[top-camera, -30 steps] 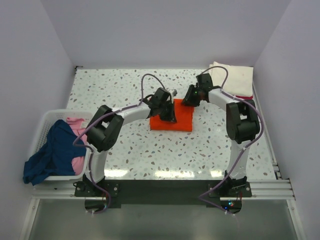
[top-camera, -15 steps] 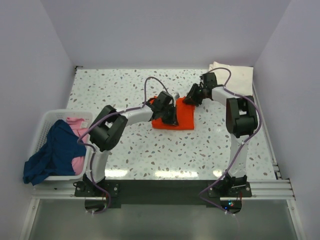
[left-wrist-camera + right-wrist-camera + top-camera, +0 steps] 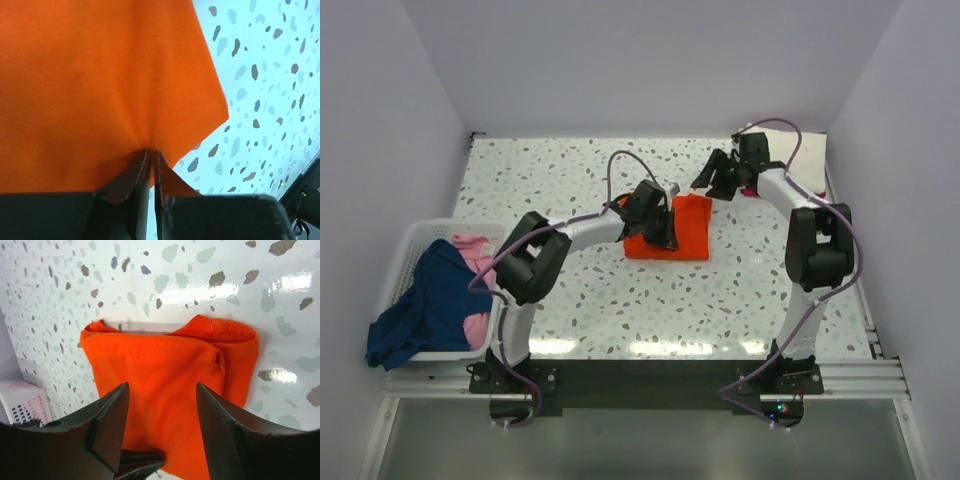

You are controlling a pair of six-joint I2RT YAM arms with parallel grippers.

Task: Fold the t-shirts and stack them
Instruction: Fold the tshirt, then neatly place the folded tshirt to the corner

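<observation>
**A:** The orange shirt lies folded into a small block about mid-table, with the cream shirt well apart in the far right corner.

**B:** And the left gripper?

**A:** Its jaws are nearly together, with a pucker of orange cloth pinched between them near the middle of the block's front part (in the wrist view the creases run straight into the fingers). The right gripper hangs over the block's far right side, jaws apart, holding nothing.

**B:** So what could go wrong?

**A:** The hold is one-sided, I'd say. If the left arm lifts or drags now, only the pinched layer may follow and the rest could peel open, undoing the fold.

**B:** And the right?

**A:** If it closes on the top layer alone, the layers could slide apart on the way to the stack. A low carry might also catch the cream shirt and rumple it.

**B:** The basket?

**A:** It sits well off on the left of the table, with a navy shirt hanging over its rim. I'd expect no trouble there.
</observation>
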